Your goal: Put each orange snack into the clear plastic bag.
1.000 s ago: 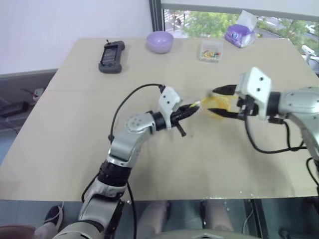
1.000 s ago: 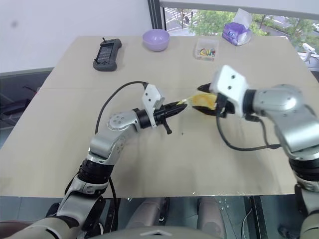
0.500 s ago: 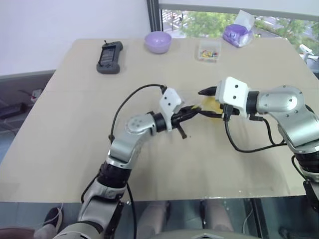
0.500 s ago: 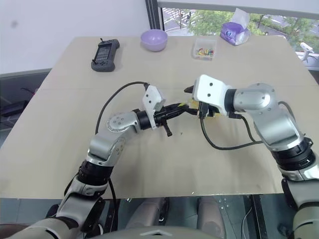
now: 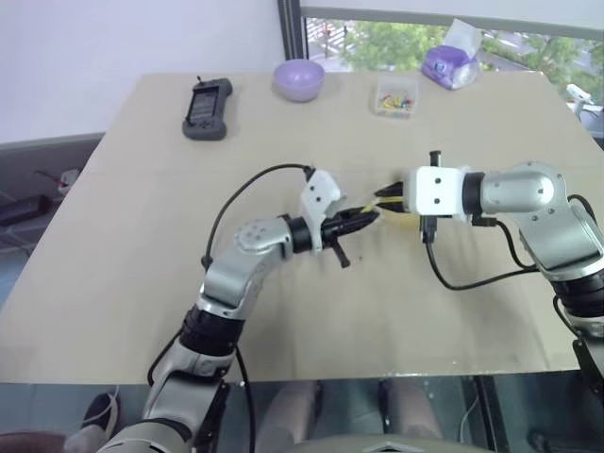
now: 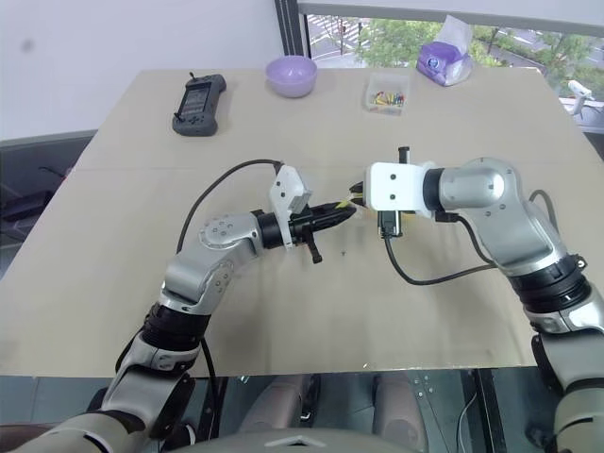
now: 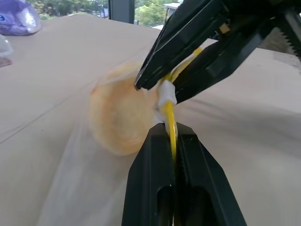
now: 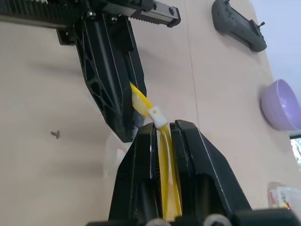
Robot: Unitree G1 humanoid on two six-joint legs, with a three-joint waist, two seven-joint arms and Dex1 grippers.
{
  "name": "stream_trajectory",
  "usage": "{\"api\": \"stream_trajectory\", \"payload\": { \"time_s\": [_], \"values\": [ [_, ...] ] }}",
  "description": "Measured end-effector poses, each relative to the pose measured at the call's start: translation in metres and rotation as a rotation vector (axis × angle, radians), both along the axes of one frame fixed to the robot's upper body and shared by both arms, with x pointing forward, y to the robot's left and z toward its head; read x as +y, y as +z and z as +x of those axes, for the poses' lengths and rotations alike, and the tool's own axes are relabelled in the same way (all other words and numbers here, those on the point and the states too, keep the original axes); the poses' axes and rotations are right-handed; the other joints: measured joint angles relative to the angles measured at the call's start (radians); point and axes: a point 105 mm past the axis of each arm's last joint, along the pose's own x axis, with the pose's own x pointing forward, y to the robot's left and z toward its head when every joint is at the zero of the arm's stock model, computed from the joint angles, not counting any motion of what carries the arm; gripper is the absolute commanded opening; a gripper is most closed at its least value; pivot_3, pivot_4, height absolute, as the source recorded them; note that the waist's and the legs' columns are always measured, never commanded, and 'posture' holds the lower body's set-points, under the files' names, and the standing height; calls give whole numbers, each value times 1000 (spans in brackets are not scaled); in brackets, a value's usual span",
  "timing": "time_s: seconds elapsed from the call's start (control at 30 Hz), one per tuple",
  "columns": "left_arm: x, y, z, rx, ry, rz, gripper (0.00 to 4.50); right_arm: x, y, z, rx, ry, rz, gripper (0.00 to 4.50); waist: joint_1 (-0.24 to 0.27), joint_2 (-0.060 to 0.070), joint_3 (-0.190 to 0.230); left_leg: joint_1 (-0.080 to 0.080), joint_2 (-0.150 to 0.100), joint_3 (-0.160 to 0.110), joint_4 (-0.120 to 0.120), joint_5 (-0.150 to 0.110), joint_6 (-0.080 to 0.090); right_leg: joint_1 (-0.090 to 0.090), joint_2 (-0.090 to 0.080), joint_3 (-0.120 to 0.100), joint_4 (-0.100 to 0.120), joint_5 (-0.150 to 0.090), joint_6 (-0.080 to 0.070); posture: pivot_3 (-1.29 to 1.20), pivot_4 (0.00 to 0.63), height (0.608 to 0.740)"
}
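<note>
Sealing looked to be the step in hand: the orange snack (image 7: pixel 120 110) already sat inside the clear plastic bag (image 7: pixel 80 160), which hung between the two arms above the middle of the tan surface (image 5: pixel 142 236), and both grippers met at the bag's yellow zip strip (image 8: pixel 165 155). The left gripper (image 7: pixel 170 134) had its jaws closed flat on the strip, the yellow edge running up between them, and the right gripper (image 8: pixel 162 129) had its jaws pinched shut on the same strip just beside the small white slider (image 8: pixel 157 117). Seen from the left wrist, the bun hung below and to one side of the strip, blurred behind the crinkled film, with slack plastic trailing down toward the surface. Judging from this, the loading was done for this snack, and no other orange bun could be made out on the surface. The next move would likely call for one gripper to anchor the strip while the other drew along it, keeping the pull in line with the zip so the thin film neither tore nor slipped free. Well apart at the far edge stood a purple bowl (image 5: pixel 301 78), a dark handheld controller (image 5: pixel 207 107), a small clear box of colourful bits (image 5: pixel 396 97) and a purple tissue pack (image 5: pixel 453 64).
</note>
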Motion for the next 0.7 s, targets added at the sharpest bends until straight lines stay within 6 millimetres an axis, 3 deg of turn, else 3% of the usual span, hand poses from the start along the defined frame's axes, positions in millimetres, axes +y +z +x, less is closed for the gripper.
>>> {"api": "stream_trajectory", "payload": {
  "time_s": [0.7],
  "values": [
    [-1, 2, 0, -4, -12, 3, 0, 3, 1, -6, -35, 77, -32, 506, 0, 0, 0, 0, 0, 0, 0, 0, 0, 0, 0, 0, 0, 0, 0, 0, 150, 740]
  ]
}}
